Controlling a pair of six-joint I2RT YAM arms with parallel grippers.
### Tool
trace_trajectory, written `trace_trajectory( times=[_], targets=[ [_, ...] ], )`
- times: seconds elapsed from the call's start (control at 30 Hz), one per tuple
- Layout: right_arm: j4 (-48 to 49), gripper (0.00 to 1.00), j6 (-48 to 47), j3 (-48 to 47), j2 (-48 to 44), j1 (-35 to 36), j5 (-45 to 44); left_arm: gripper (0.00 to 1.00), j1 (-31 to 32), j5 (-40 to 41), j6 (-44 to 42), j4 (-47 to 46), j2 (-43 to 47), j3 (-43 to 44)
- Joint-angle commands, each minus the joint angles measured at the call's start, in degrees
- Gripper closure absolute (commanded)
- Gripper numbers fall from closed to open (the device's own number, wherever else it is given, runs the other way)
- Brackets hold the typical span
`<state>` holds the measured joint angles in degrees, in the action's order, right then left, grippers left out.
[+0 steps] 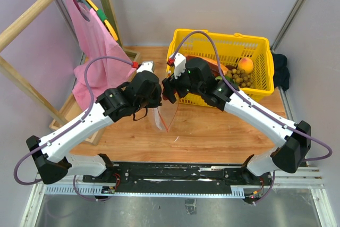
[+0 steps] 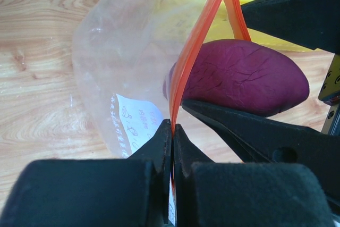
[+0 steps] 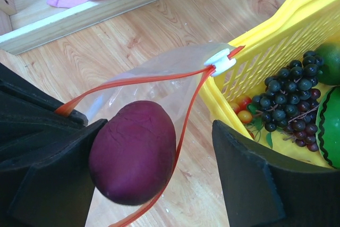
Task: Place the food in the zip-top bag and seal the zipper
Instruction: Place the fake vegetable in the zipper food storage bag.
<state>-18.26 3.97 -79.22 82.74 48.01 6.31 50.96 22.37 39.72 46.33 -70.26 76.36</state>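
The zip-top bag point(image 1: 162, 116) hangs between the two grippers above the wooden table. My left gripper point(image 2: 173, 127) is shut on the red zipper point(image 2: 194, 46) at one end of the bag's mouth. The mouth gapes open, with a white slider point(image 3: 220, 59) at its far end. A purplish piece of food point(image 3: 133, 152) sits in the mouth. My right gripper point(image 3: 159, 126) is open around it: the piece lies against one finger, and a wide gap separates it from the other. A peach-like fruit point(image 1: 245, 65) and tan balls point(image 1: 241, 77) lie in the basket.
The yellow mesh basket point(image 1: 265, 67) stands just behind the bag and holds dark grapes point(image 3: 289, 91), small tomatoes and green produce. A wooden rack with a pink cloth point(image 1: 93, 41) stands at the back left. A wooden ledge point(image 3: 106, 9) runs along the table's left side.
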Motion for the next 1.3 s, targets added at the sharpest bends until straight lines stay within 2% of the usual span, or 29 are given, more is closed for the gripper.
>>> trace_trajectory(
  times=[0.0,0.3,0.63,0.97,1.27],
  targets=[
    [0.53,0.19,-0.60,-1.81,-0.82,1.08,1.66,1.00,-0.76,0.59,0.53,-0.53,1.40,-0.23],
    [-0.19,0.04,-0.84,-2.51,-0.30,1.10,4.23,1.00,-1.29,0.52,0.91,-0.28,1.26,-0.10],
    [-2.36,0.01,-0.81,-4.12,-1.51,-0.41,9.17,1.00,-1.48,2.24,1.10,2.12,2.17,0.50],
    [-6.85,0.01,-2.95,-7.28,-5.05,-9.25,12.98,1.00,-1.65,5.20,0.97,4.64,2.88,1.00],
    [-13.89,0.00,-5.35,-12.64,-0.29,-20.82,11.24,1.00,-1.75,5.53,0.72,4.83,2.91,0.52]
  ],
)
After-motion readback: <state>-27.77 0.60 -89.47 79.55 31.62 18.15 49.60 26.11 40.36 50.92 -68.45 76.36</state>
